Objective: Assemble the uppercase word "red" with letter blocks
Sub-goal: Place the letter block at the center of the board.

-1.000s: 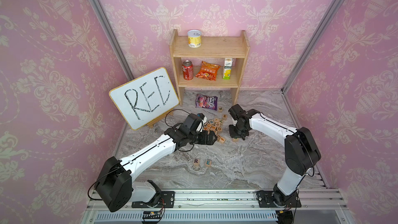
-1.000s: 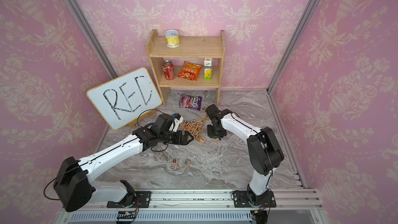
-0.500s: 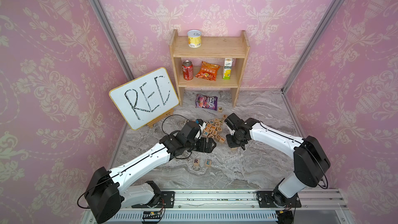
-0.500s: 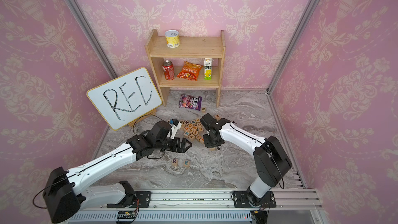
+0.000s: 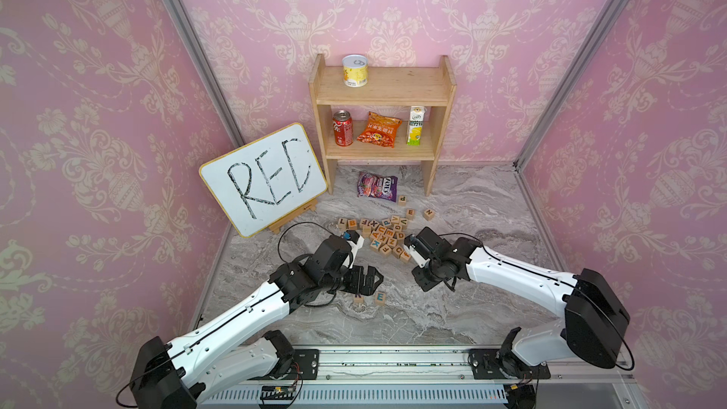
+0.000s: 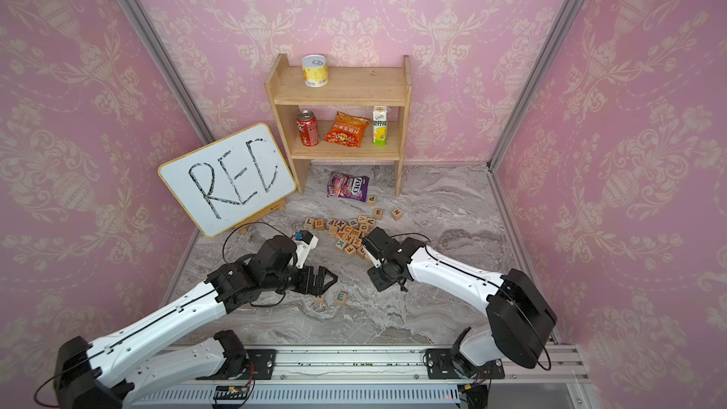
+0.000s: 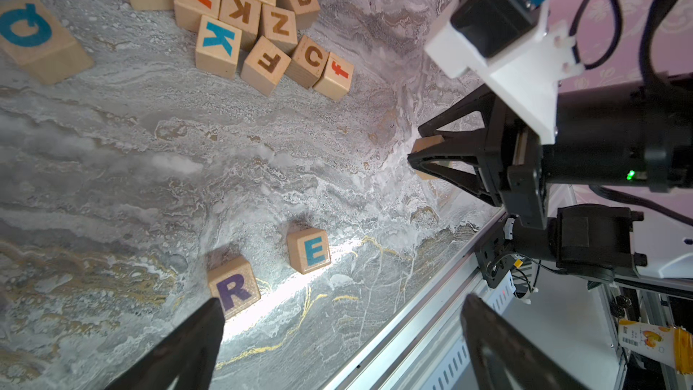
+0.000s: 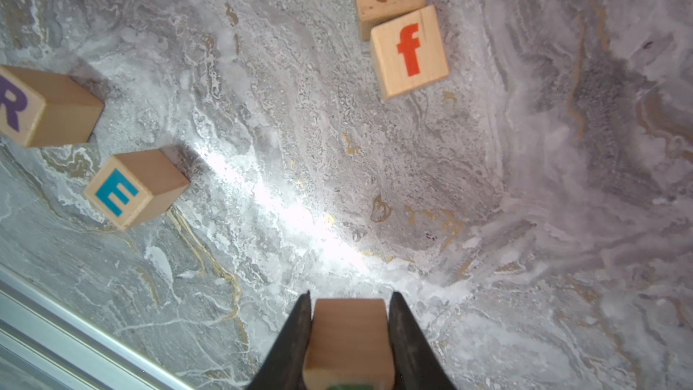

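I have the right end effector (image 8: 350, 296) clamped on a green-lettered block (image 8: 348, 339) near the E block (image 7: 309, 251). The R block (image 7: 233, 287) sits just beside the E block, and the left end effector (image 5: 371, 280) hangs spread apart close by.

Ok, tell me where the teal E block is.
In both top views the E block sits on the marble floor near the front rail, just right of the R block, a gap between.
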